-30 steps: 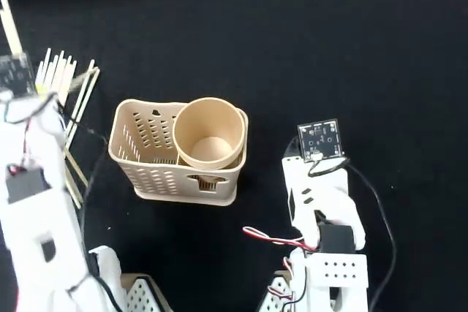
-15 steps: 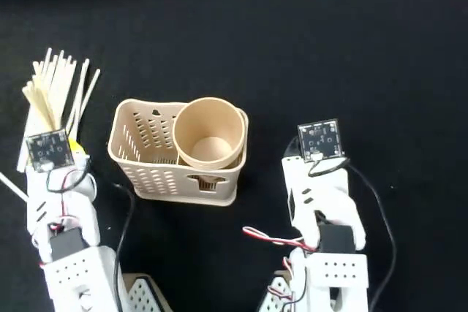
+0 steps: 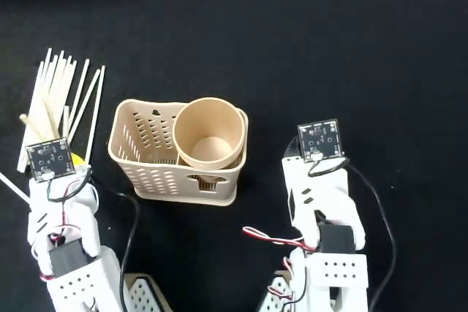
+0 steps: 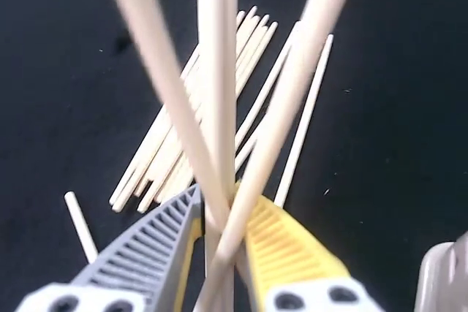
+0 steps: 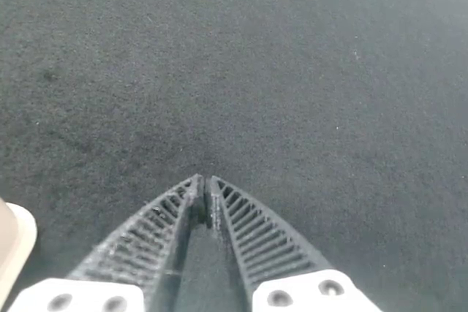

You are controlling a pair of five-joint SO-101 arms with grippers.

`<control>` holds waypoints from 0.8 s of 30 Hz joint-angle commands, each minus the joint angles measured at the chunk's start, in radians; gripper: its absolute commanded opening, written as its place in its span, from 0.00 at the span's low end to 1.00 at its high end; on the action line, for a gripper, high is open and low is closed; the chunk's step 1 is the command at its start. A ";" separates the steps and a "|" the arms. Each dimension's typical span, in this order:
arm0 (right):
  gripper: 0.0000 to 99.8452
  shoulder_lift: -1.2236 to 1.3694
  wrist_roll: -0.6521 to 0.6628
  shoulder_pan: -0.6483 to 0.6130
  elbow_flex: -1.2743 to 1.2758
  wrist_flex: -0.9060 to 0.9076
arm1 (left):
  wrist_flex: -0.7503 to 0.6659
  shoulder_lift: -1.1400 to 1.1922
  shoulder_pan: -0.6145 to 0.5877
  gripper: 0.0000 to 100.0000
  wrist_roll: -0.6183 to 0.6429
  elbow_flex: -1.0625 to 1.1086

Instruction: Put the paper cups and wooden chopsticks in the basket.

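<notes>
Left claw (image 4: 219,199) clamped on a few crossed held chopsticks (image 4: 216,71) running roughly near-to-far, basket (image 3: 157,177) with paper cup (image 3: 208,133) inside sits just to its right, loose chopsticks (image 3: 58,89) on tabletop (image 3: 329,56) far-left of basket, right claw (image 5: 205,191) pinched together, empty.

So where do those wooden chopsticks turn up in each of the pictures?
High view: chopsticks fanned on the black cloth, at the far left, beside the basket.
Left wrist view: pile lies just beyond the left gripper, which clamps a few.
Right wrist view: faces cloth past the shut right gripper.
Shared landmark: the black cloth.
</notes>
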 commanded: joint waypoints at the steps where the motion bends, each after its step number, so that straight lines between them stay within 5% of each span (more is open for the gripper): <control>1: 0.01 -0.007 0.009 -0.015 -0.002 -0.017 | 0.057 0.002 -0.030 0.07 0.009 0.012; 5: 0.01 -0.007 0.009 -0.015 -0.002 -0.017 | 0.091 0.002 -0.041 0.21 0.026 0.002; 9: 0.01 -0.007 0.009 -0.015 -0.002 -0.017 | 0.083 0.002 -0.045 0.02 0.029 -0.015; 24: 0.01 -0.007 0.009 -0.015 -0.002 -0.017 | 0.084 0.002 -0.076 0.03 0.080 -0.085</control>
